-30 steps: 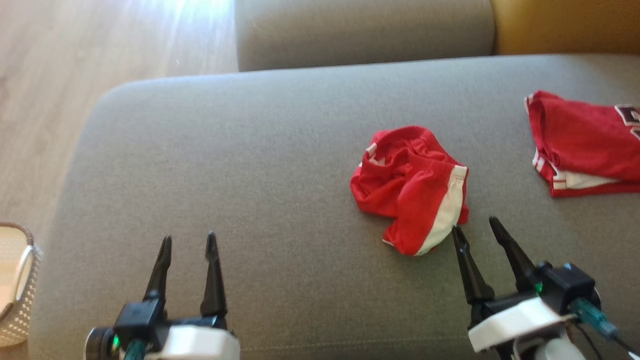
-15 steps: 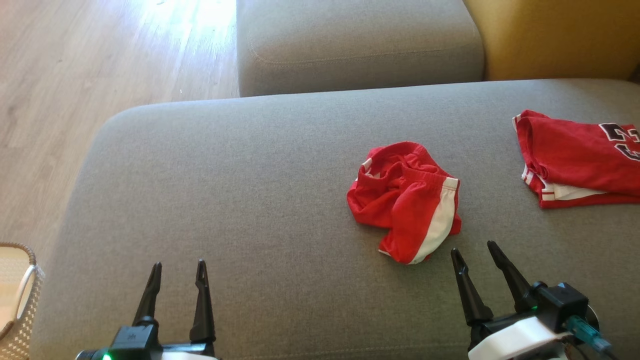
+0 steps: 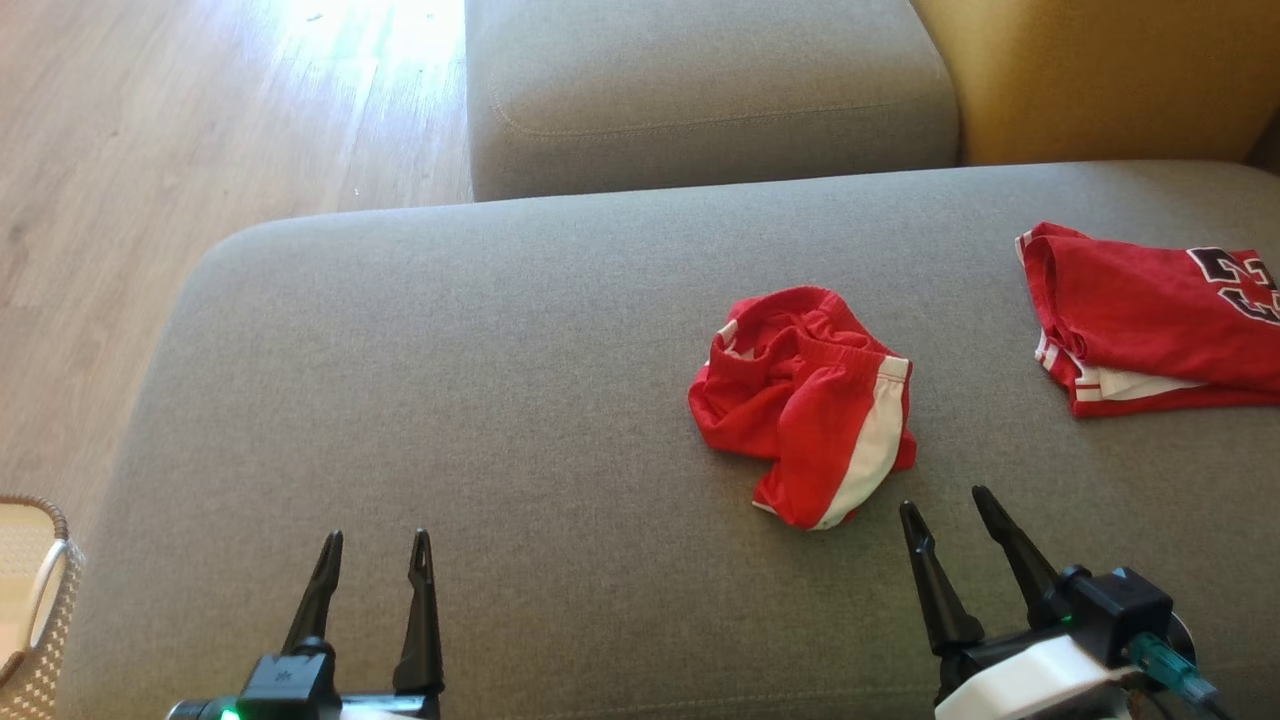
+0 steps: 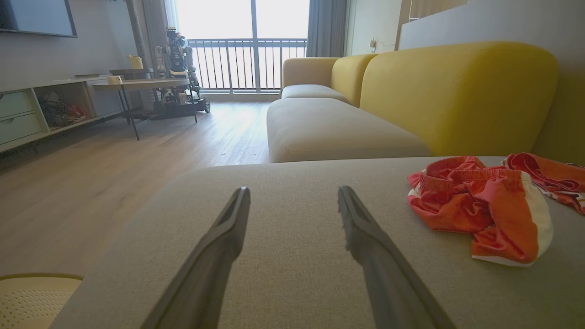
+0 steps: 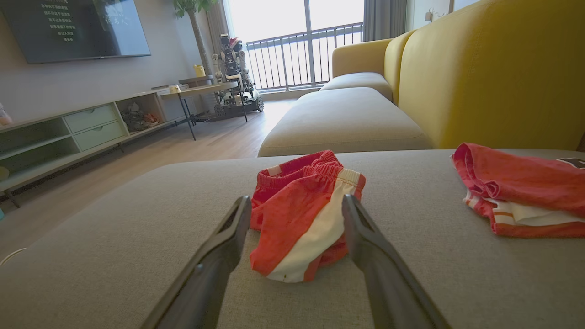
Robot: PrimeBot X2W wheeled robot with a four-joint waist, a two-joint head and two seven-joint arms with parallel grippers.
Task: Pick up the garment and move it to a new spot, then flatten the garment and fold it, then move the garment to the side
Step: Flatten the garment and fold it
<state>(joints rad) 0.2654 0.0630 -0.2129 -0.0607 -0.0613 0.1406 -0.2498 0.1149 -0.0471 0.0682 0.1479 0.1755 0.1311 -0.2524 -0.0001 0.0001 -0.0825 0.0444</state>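
**A:** How do the tools stand?

**B:** Both are spread wide and hold nothing. The left tool (image 3: 378,537) hovers over a bare stretch of the grey sofa seat (image 3: 450,380), well apart from any cloth.

**A:** And the other one?

**B:** The right tool (image 3: 943,500) points at the garment (image 3: 805,405), and its tips are just short of the near edge, not touching it. In the right wrist view the cloth shows between the two parted fingers.

**A:** Where does the garment lie?

**B:** It lies bunched on the seat, right of the middle. It is red with a white stripe. A second red garment (image 3: 1150,320) lies further right, apart from it.

**A:** Any containers?

**B:** A pale perforated basket (image 3: 60,600) sits beside the sofa at the lower left. The frame cuts it off, so I cannot tell what is inside.
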